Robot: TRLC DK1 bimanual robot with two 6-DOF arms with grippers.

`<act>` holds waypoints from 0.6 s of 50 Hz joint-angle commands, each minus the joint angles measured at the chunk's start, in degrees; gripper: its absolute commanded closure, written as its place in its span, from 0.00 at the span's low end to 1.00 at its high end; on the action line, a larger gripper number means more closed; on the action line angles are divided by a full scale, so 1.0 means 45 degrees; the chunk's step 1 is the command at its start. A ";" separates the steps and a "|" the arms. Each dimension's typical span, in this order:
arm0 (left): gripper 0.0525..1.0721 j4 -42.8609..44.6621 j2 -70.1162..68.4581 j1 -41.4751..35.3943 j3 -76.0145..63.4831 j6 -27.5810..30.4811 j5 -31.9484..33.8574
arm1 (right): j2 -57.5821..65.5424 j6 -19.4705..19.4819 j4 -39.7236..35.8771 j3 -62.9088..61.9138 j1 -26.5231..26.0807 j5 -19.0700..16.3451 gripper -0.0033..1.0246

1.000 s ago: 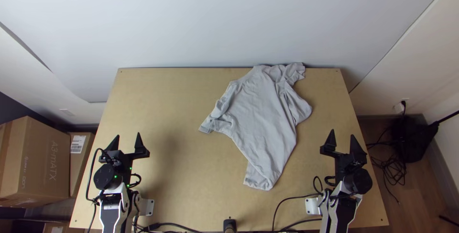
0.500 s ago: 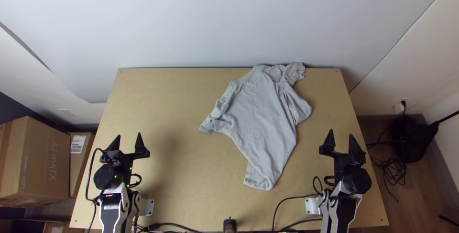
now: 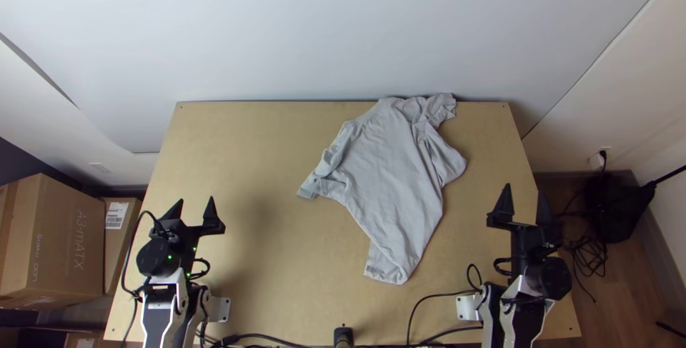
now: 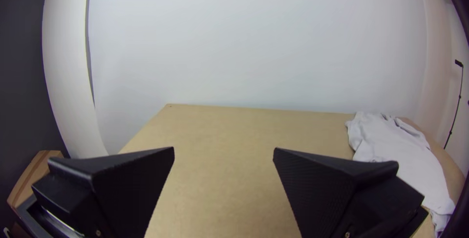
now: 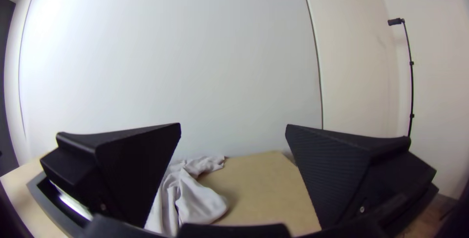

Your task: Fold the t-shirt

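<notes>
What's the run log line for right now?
shirt: unfolded, rumpled on table | left tool: open, empty | right tool: open, empty

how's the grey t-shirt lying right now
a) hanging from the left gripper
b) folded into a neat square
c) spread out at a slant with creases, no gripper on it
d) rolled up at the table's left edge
C: the t-shirt lies slanted and creased on the table, with the left gripper and right gripper both away from it.
</notes>
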 commanded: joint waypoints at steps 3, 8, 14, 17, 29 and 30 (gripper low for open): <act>0.04 -0.0078 0.1926 -0.0183 0.2071 -0.0018 0.0071 | 0.1965 -0.0495 0.0482 0.1529 0.0124 0.0031 0.04; 0.04 -0.0331 0.3000 -0.0359 0.3204 -0.0096 0.0090 | 0.3156 -0.0867 0.0599 0.2349 0.0280 0.0031 0.04; 0.04 -0.0976 0.4016 -0.0847 0.4571 -0.0194 0.0110 | 0.4777 -0.0906 -0.0084 0.4068 0.0807 0.0031 0.04; 0.04 -0.1328 0.4367 -0.1199 0.5196 -0.0194 0.0090 | 0.5617 -0.0906 -0.0690 0.5181 0.1159 0.0051 0.04; 0.04 -0.3495 0.6047 -0.2097 0.8380 -0.0780 0.0090 | 0.9055 -0.0964 -0.3209 0.9967 0.2975 0.0715 0.04; 0.04 -0.3769 0.6203 -0.2214 0.8673 -0.0800 0.0090 | 0.9328 -0.1003 -0.3405 1.0357 0.3151 0.0832 0.04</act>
